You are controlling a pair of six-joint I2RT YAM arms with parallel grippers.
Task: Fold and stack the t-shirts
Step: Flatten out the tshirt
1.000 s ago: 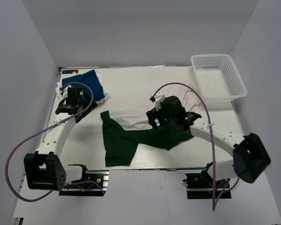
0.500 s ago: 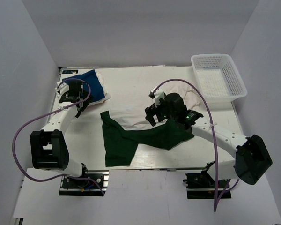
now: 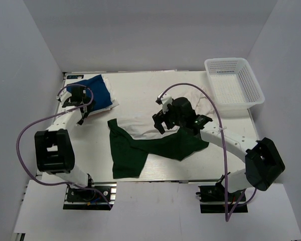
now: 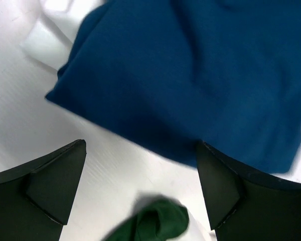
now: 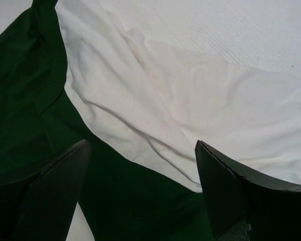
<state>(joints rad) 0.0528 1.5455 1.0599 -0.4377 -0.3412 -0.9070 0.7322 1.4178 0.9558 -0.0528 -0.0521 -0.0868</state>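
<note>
The royal blue shirt [image 3: 94, 89] lies folded at the back left; it fills the left wrist view [image 4: 200, 70]. The dark green shirt [image 3: 135, 150] lies crumpled and spread at the middle front, partly over the white shirt [image 3: 140, 123]. My left gripper [image 3: 74, 100] is open and empty, low at the blue shirt's near edge [image 4: 141, 143]; a bit of green cloth [image 4: 155, 223] shows below it. My right gripper [image 3: 160, 122] is open and empty, over the line where the green shirt [image 5: 20, 100] meets the white one [image 5: 200, 100]. The white shirt's print is hidden.
A white mesh basket [image 3: 226, 61] stands at the back right corner. A white layer [image 3: 110, 104] sticks out from under the blue shirt. The purple cables loop above both arms. The table's left edge runs close to the left gripper.
My left arm has swung back and left, up to the blue shirt. My right gripper has moved a little left and back over the white shirt. Both stay open.
</note>
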